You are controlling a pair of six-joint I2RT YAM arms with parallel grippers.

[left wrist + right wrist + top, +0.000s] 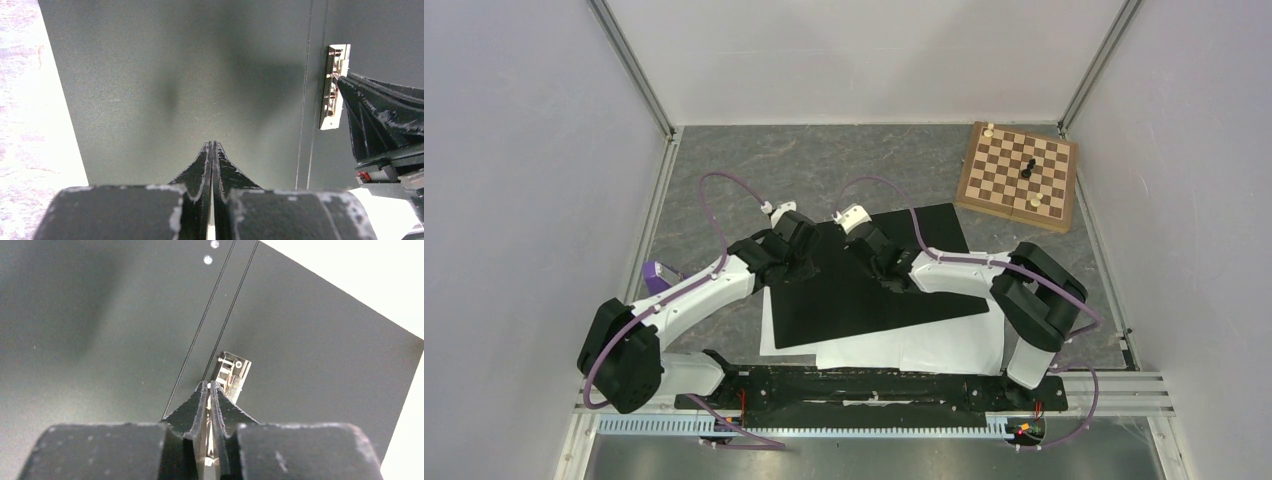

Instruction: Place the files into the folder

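I am reaching my left arm in from the 7 o'clock corner of the worktop (824, 165), its long link slanting toward 1 o'clock and the wrist bending down over the left half of the folder (864, 300). My right arm is folding sharply at its elbow near 4 o'clock, the forearm pointing toward 10 o'clock, so that both wrists are sitting close together above the middle. The folder is lying open at the centre of the worktop with its black inner faces up. It is resting on the files (924, 345), whose white edges are showing along its 6 o'clock side and past its 7 o'clock corner. My left claw (212, 145) is pinching fully together with nothing between its fingers, tips aiming at the bare black face; I cannot tell whether they are touching it. From that wrist's view the clip (334, 85) is sitting at 2 o'clock, with my other claw just beside it. My right claw (210, 385) is also squeezing down to a sliver, tips right over the middle of the clip by the folder's spine, though I cannot tell whether it is gripping the metal. A chessboard (1017, 175) is lying at 2 o'clock, well apart.
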